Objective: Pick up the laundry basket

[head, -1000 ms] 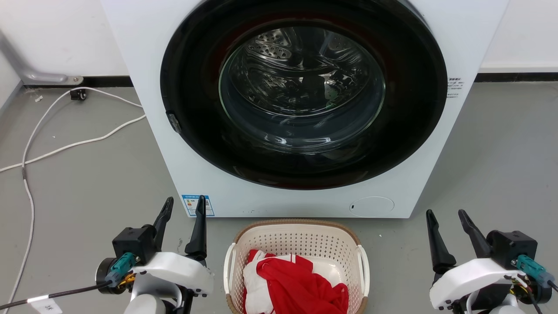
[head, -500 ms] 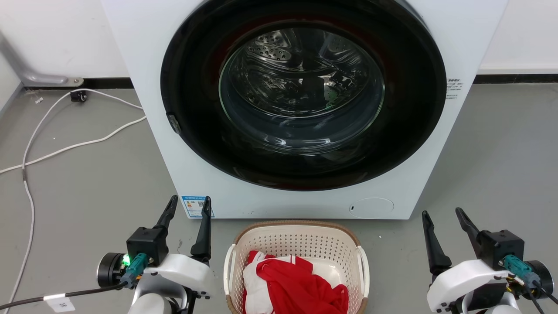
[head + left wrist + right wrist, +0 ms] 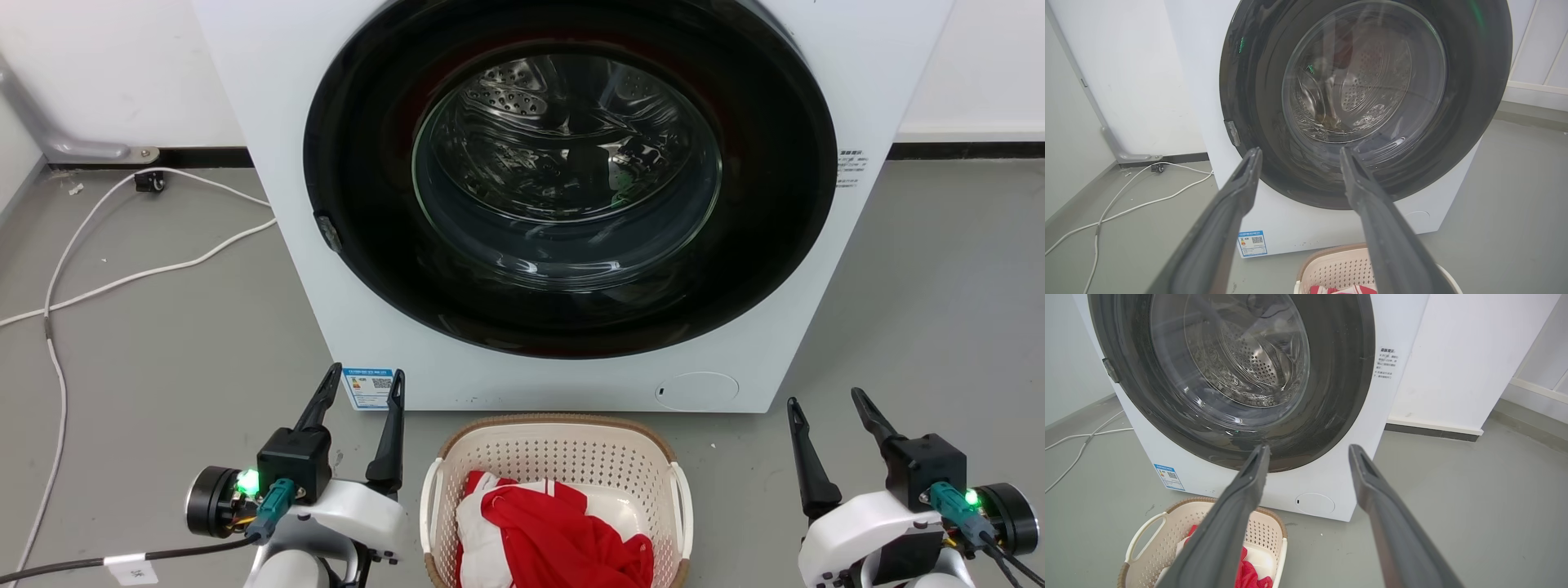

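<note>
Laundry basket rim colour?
Brown, woven-look rim on the cream laundry basket; head view shows it best.

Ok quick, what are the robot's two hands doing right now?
Left gripper: open, holding nothing.
Right gripper: open, holding nothing.

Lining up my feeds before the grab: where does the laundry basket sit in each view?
Head view: laundry basket at bottom centre, just in front of the washing machine.
Left wrist view: laundry basket at the bottom edge, right of centre.
Right wrist view: laundry basket in the lower left corner.
Shared landmark: the blue label on the machine's lower front corner.
</note>
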Controlling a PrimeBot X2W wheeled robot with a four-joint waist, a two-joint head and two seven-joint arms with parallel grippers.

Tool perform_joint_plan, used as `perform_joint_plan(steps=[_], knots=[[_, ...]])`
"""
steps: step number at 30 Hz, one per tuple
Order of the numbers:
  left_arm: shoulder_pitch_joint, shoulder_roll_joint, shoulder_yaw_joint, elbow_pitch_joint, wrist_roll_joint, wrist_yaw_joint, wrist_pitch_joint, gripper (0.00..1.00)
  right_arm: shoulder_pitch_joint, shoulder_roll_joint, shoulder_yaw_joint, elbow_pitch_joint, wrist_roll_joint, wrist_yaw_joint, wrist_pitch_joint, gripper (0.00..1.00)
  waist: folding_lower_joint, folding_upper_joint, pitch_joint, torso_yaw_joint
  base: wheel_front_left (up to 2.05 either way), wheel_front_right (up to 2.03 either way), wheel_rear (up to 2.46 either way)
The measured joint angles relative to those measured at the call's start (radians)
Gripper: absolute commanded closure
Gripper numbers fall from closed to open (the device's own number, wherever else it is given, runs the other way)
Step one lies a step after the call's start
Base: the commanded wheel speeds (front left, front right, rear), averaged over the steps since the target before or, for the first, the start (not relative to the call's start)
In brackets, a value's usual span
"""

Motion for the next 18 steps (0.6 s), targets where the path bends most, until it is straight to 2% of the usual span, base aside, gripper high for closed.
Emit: perform_joint_plan(steps=[18], knots=[[0.0, 0.001, 0.008, 0.02, 0.011, -0.008, -0.005, 0.0, 0.0, 0.0, -0.008, 0.02, -0.015, 0.0, -0.014, 0.0, 0.0, 0.0, 0.0, 0.0, 0.0, 0.0, 0.0]])
